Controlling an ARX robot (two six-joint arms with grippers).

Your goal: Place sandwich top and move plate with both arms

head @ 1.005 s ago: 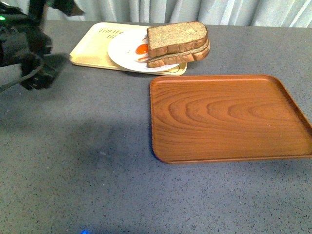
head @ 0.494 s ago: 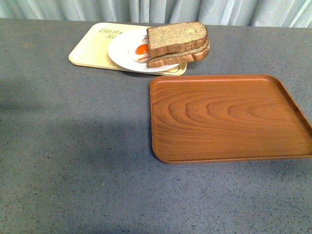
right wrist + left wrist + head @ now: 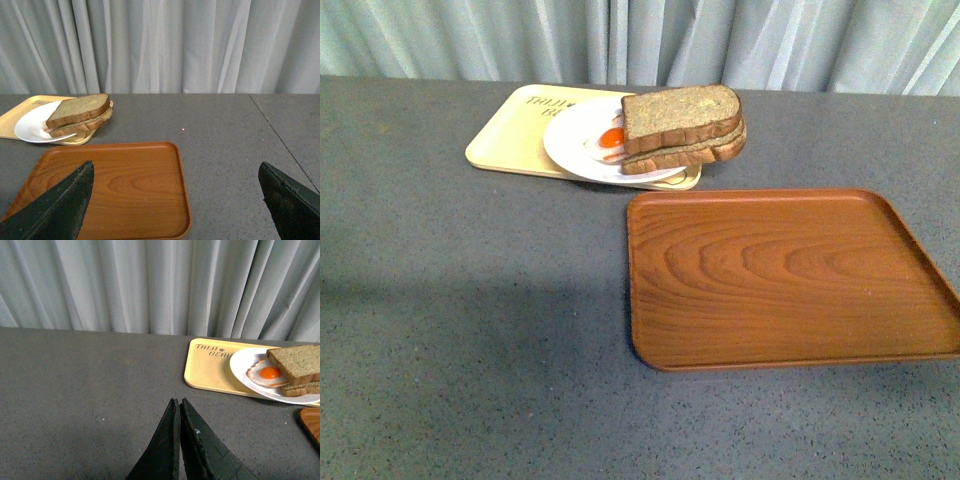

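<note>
Sandwich top (image 3: 680, 113) lying on the other bread, on the plate (image 3: 570, 140), on the cream tray (image 3: 505, 145). Left end effector (image 3: 179, 412) pinched tight on nothing above the tabletop (image 3: 470, 330). Right end effector (image 3: 175, 185) spread wide over the wooden tray (image 3: 785, 275).

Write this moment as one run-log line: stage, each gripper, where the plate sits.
stage: sandwich top placed | left gripper: shut, empty | right gripper: open, empty | plate: on cream tray, not on wooden tray
</note>
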